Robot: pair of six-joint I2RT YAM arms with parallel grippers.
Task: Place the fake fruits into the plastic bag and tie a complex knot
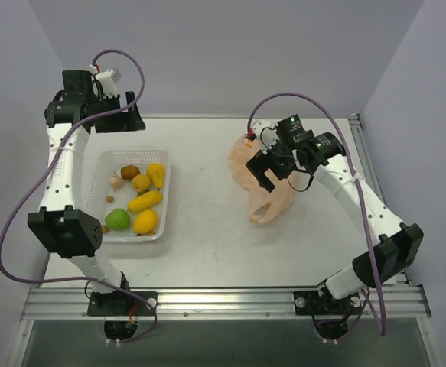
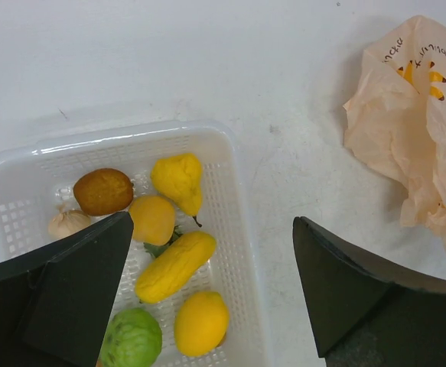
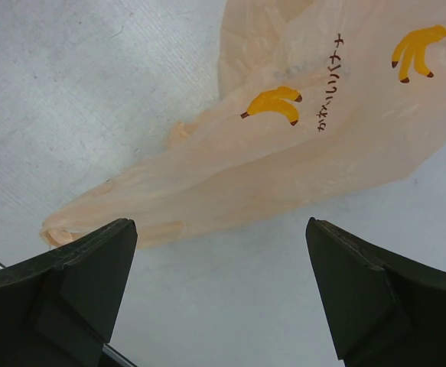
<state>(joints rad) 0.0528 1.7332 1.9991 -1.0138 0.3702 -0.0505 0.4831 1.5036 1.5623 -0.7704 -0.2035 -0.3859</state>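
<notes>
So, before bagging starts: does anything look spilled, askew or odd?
Nothing spilled: the fruits all sit in the white tray. Only the bag lies crumpled and flat on the table, not opened.

plastic bag (image 2: 406,122) cropped at right, green fruit (image 2: 133,338) partly behind left tool (image 2: 213,223), perhaps lime

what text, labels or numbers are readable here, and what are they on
Plastic bag: one line of brown script beside a banana print, too stylised to read with confidence.
Fake fruits, white tray: no text seen.
</notes>
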